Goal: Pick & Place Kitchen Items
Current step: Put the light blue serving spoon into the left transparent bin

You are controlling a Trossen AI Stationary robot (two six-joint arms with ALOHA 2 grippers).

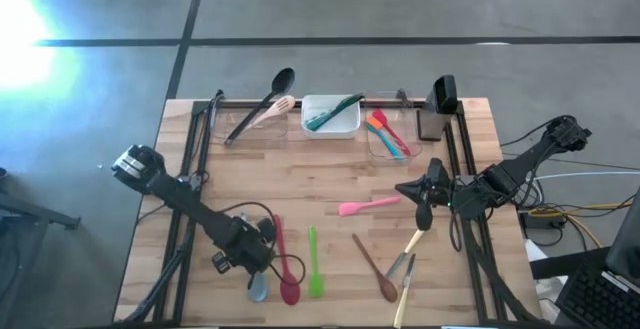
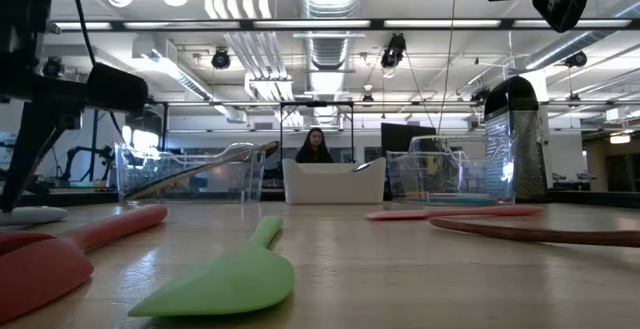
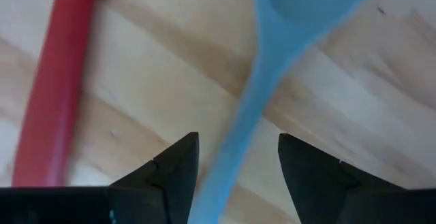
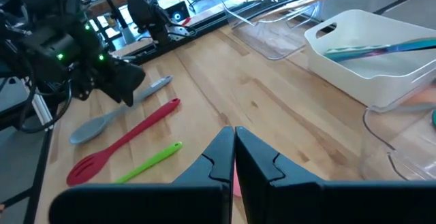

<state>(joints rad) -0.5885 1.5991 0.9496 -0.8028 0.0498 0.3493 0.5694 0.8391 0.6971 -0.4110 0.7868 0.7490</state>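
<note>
Down at the near edge of the pale wood-plank table (image 1: 330, 184), the left gripper (image 3: 237, 176) sits low with its dark fingers (image 3: 174, 169) parted, straddling the slim handle of a smooth grey-blue spoon (image 3: 272, 67) that lies flat on the boards; whether the pads touch it I cannot tell. Just beside it lies the matte red slotted spoon (image 1: 285, 264), then the flat lime-green spatula (image 1: 314, 264), all three near the front edge and roughly parallel. Further right along that edge lie a dark wooden spoon (image 1: 375, 269) and two cream-handled pieces of cutlery (image 1: 405, 279), loosely fanned.

Mid-table, there's a pink spatula (image 1: 368, 206) alone on open boards, with bare wood all around it. The right gripper (image 4: 234, 159) hovers above the table's right side, fingers pressed together, holding nothing.

At the far edge there's a row of rectangular tubs: a clear tub (image 1: 250, 124) with a long black spoon (image 1: 262, 102) and a pale wooden utensil leaning out, a white tub (image 1: 345, 127) holding green-handled utensils, and another clear tub (image 1: 372, 147) with orange, red and blue spatulas. A metal box grater (image 1: 433, 122) stands at the far right corner.
</note>
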